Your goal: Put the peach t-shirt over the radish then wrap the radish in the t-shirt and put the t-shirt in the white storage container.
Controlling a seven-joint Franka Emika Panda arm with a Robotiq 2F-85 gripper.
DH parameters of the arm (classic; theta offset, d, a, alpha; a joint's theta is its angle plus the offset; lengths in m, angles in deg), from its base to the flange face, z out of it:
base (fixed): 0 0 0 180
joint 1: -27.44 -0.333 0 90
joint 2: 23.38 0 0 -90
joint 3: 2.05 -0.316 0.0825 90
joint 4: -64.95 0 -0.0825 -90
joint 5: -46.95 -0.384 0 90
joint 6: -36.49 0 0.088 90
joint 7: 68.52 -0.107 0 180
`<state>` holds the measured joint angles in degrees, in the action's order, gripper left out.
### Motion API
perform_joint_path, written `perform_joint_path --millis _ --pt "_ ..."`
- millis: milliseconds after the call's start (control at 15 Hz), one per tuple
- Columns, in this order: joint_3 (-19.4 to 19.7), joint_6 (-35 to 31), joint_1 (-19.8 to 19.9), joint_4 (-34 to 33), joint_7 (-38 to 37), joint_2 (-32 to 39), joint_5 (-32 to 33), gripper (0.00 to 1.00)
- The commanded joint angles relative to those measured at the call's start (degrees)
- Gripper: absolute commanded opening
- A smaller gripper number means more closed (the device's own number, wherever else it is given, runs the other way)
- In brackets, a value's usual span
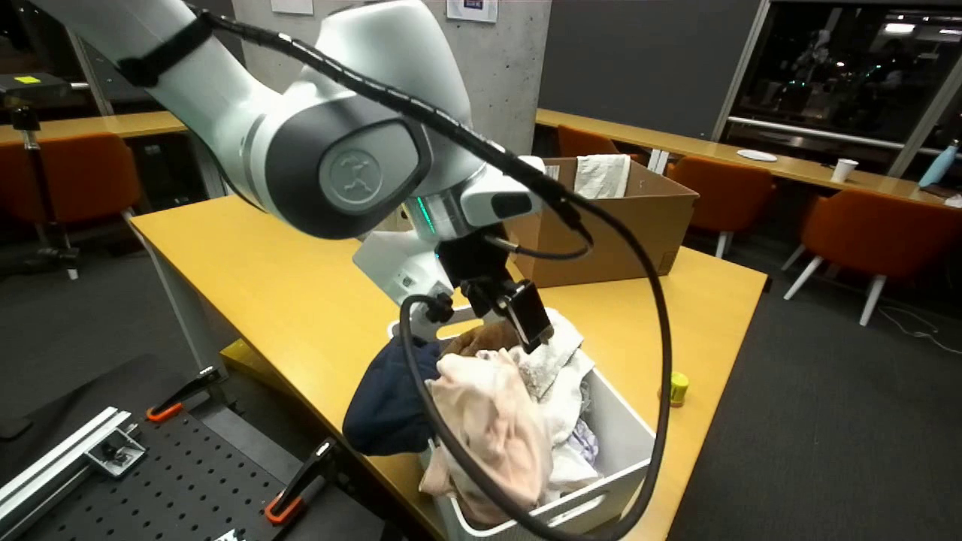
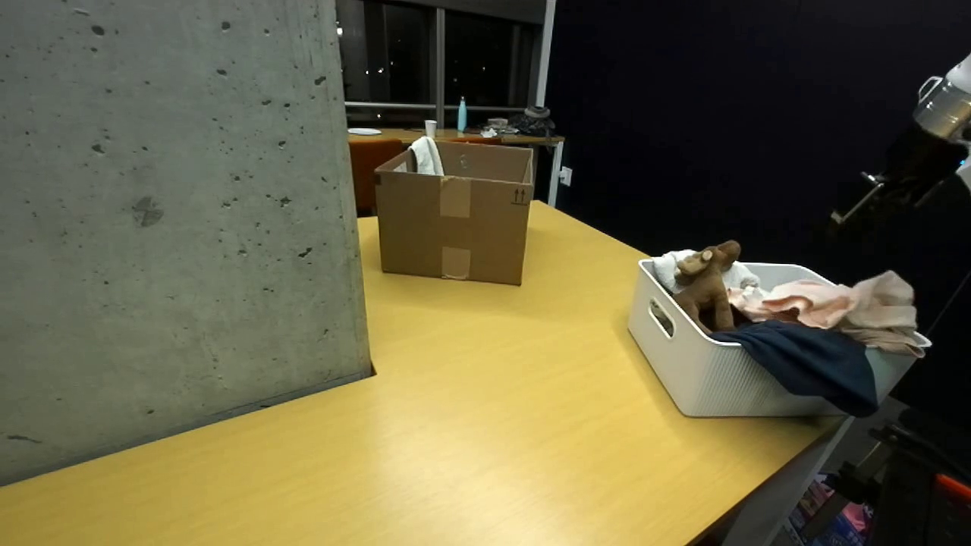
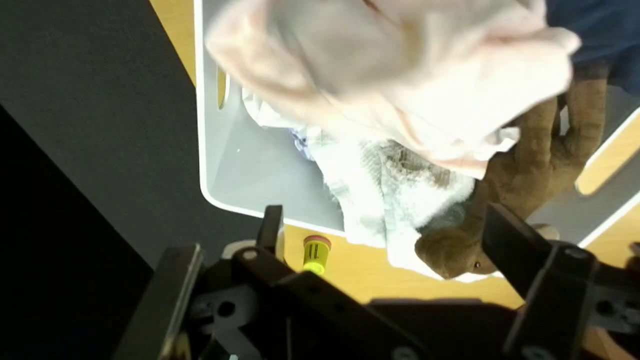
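Here, the peach shirt [image 1: 507, 421] lies bunched on top of the pile inside the white bin [image 2: 728, 385], part of it resting over the rim; what lies under its folds is hidden. Right beside it, a navy cloth [image 2: 819, 364] spills over one long side of the bin and hangs down outside. At the end with an oval handle slot, a brown stuffed animal [image 2: 705, 296] stands in the corner, its head above the rim, next to a white towel [image 3: 367, 200] that drapes over the opposite long side. Lower down, a purple patterned cloth [image 1: 585, 441] peeks out beside the white fabric. The hand [image 3: 383, 225] hangs above all this with its fingers [image 3: 515, 247] spread wide, and in an exterior view a gap shows between it and the clothes. The bin sits by the edge of a yellow desk [image 2: 493, 379], and near its towel side is a little yellow tub [image 3: 316, 252]. Farther along, in both exterior views, there is an open cardboard box [image 2: 413, 235] with a white rag [image 2: 428, 157] slung over its edge. Beyond that, a white plate [image 1: 757, 155], a cup [image 1: 844, 171] and a blue bottle [image 1: 939, 164] share a long counter [image 1: 800, 167].
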<state>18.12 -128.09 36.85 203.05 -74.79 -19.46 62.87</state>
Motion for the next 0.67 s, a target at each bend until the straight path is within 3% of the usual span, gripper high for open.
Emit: perform_joint_path --millis 0,333,600 --pt "-3.84 1.83 0.74 -1.53 3.71 -0.64 -5.78 1.00" --pt "-10.81 -0.52 -0.89 -4.43 14.02 6.29 -24.60 1.00" --pt "-14.74 1.20 1.08 -10.10 19.17 11.48 -31.02 1.00"
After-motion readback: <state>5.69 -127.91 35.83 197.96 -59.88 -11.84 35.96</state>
